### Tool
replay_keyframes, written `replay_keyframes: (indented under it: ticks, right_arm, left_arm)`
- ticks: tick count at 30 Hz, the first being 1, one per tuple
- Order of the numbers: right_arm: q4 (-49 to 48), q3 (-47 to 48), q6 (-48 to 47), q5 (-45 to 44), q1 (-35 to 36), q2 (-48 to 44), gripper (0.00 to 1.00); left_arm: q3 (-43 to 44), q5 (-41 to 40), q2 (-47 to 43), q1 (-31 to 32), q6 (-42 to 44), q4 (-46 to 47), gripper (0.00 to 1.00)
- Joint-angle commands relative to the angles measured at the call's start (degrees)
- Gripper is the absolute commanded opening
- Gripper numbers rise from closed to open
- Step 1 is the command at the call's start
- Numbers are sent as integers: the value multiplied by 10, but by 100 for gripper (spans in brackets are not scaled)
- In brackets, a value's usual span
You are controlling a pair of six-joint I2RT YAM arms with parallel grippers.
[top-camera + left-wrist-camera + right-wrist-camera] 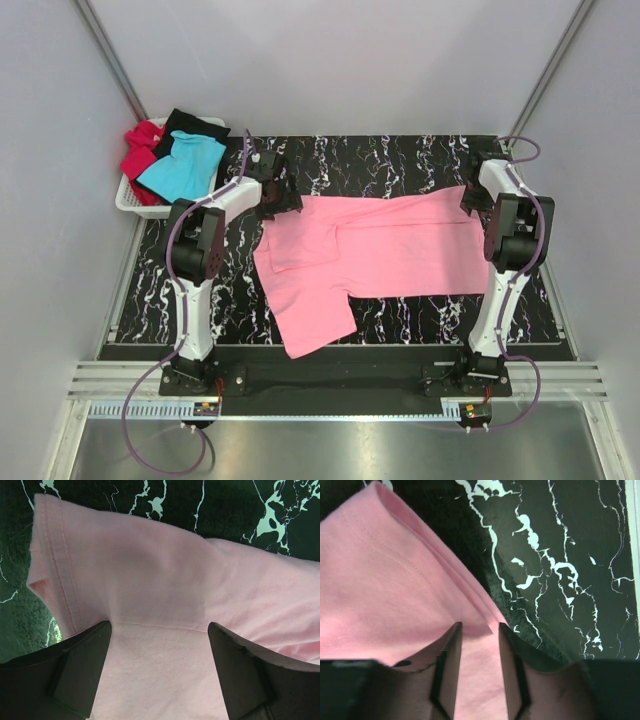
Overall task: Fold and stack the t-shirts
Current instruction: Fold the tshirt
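The pink t-shirt [370, 250] lies spread across the dark marbled mat, its lower part hanging toward the near edge. My left gripper [278, 192] is open at its top left corner. In the left wrist view both fingers [85, 665] stand wide apart over a sleeve of the pink t-shirt [150, 570]. My right gripper [478, 198] is at the top right corner. Its fingers [451, 665] stand a narrow gap apart over the folded hem of the pink t-shirt [380, 590]. The turquoise t-shirt [183, 165], red t-shirt [140, 150] and black t-shirt [197, 125] lie in the basket.
The white plastic basket [132, 202] stands on the mat's far left corner against the left wall. The marbled mat [400, 160] shows bare behind the shirt and along its right side [560, 555]. Grey walls enclose the table.
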State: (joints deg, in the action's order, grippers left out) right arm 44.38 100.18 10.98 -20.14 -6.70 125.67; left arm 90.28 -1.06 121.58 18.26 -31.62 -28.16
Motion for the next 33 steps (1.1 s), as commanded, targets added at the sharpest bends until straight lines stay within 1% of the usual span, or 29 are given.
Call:
replay_keyframes:
  ticks: [1,2,4,6,7,8,15,20,22,23,24,26,27,29,30,32,33]
  right_arm:
    - [-26,5,13,18,-12,-13,44]
    - [-32,-2,24,42,-16,-16,49]
    - [-48,-14,35,62,-26,-24,49]
    - [-58,-26,49,86,-33,-30,44]
    - [-64,-31,51,91,-40,-31,41]
    - [-67,-32,54,98,-43,-30,40]
    - [-75,-45,73,119,-49,-25,40]
    - [-75,-46,74,110,-49,-30,19]
    - [-76,-45,72,104,-49,-36,14]
    - [-75,-43,68,100,-49,-38,8]
    - [-75,-42,67,98,-49,-41,7]
    - [-69,-38,61,90,-49,-46,7]
    - [-68,-35,58,87,-49,-50,13]
    - [-57,-27,49,86,-49,-54,18]
    - [-53,-24,46,87,-49,-55,25]
    - [-47,-21,39,94,-49,-55,31]
    - [-47,-21,37,97,-49,-52,36]
  left_arm:
    - [2,8,22,-7,-7,-1,86]
    - [2,7,22,-7,-9,-1,86]
    - [4,7,22,-7,-8,0,86]
    - [4,7,23,-7,-8,-1,86]
    - [5,20,24,-8,-8,-1,86]
    - [5,20,23,-8,-8,-1,86]
    - [8,25,30,-8,-12,-1,86]
    - [10,25,33,-9,-13,-1,86]
    - [11,25,36,-9,-16,-1,86]
    - [12,26,38,-9,-18,-2,86]
    - [12,26,39,-10,-22,-1,86]
    - [14,28,41,-11,-26,-1,87]
    - [15,28,43,-13,-28,-1,87]
    - [17,27,45,-13,-31,-1,88]
    - [18,28,45,-14,-32,-1,88]
    - [22,28,46,-14,-33,-1,88]
    - [24,30,46,-14,-32,-1,88]
